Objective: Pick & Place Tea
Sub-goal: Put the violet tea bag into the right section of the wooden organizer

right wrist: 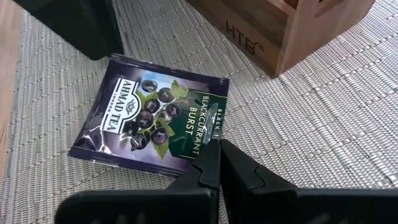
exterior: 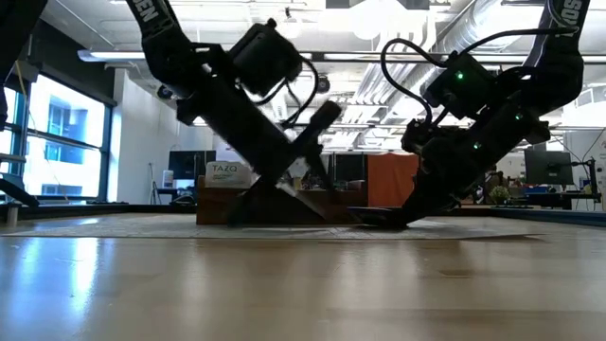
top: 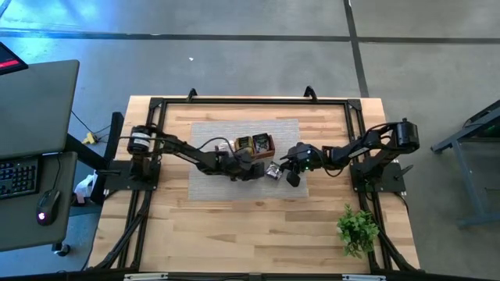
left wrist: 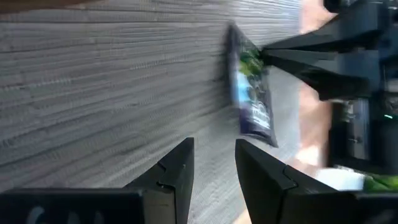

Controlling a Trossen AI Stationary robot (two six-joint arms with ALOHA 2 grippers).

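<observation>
Right end effector (right wrist: 217, 163) low over grey woven mat (right wrist: 323, 124), fingers pinched together on near edge of dark purple tea sachet (right wrist: 149, 115) labelled Blackcurrant Burst. Sachet is tilted, far edge raised off mat, just beside corner of wooden tray (right wrist: 280, 31), apart from it. Left end effector (left wrist: 214, 163) close on sachet's other side, fingers narrowly parted, gripping nothing. High view: both end effectors meet mid-surface, just in front of tray (top: 254, 145) holding more sachets. Small green plant (top: 358, 229) near surface's front right corner.

Dark tea sachet (right wrist: 152, 116) on mat (right wrist: 323, 124)
</observation>
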